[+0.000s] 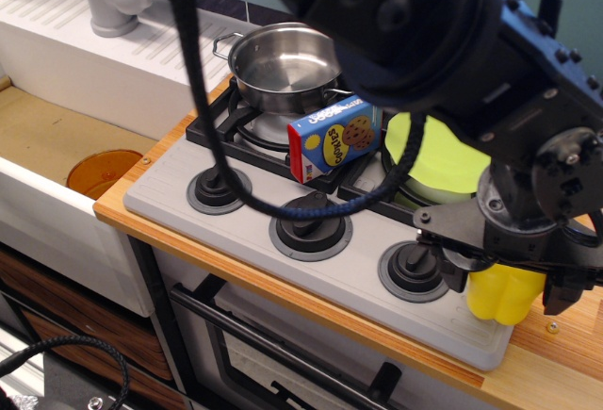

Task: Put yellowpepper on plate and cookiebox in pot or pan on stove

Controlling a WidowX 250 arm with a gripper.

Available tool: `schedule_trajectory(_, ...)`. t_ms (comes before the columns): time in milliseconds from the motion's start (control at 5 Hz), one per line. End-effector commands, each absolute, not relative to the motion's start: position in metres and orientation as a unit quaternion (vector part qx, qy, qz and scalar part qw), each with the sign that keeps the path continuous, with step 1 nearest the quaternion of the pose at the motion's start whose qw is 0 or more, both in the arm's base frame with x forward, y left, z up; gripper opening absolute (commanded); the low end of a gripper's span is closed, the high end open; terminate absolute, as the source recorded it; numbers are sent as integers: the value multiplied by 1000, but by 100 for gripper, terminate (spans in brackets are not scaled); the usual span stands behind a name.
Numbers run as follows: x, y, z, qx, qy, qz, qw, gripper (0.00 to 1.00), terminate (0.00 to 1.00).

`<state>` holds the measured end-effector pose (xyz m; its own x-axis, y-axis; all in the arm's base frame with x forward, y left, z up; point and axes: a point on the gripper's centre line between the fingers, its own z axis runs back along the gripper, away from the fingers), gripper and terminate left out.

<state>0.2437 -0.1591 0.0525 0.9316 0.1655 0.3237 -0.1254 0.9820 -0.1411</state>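
Yellowpepper [506,295]: glossy, rigid, likely light and slippery; stood at stove [283,254] front-right corner. Gripper [509,283] fingers straddled its lobes; closure indeterminate.

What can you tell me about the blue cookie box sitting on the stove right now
The cookiebox is a small blue rectangular carton, cardboard by its look, with a red end, yellow lettering and a chocolate-chip cookie picture. It looks closed and undamaged. It stands on a long edge, tilted, on the black grates of the stove, just in front of the steel pot, not in it. Whether it touches the pot is unclear. The gripper is away from it.
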Motion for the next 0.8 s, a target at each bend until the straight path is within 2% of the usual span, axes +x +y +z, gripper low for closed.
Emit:
schedule_trajectory(0, 247, -157, 75, -74, -149, 67, 984, 0, 0)
schedule_trajectory(200, 245, -156, 89, -70, -137, 69, 986, 0, 0)
schedule_trajectory(600, 250, -137, 146, -41, -109, 54, 992, 0, 0)
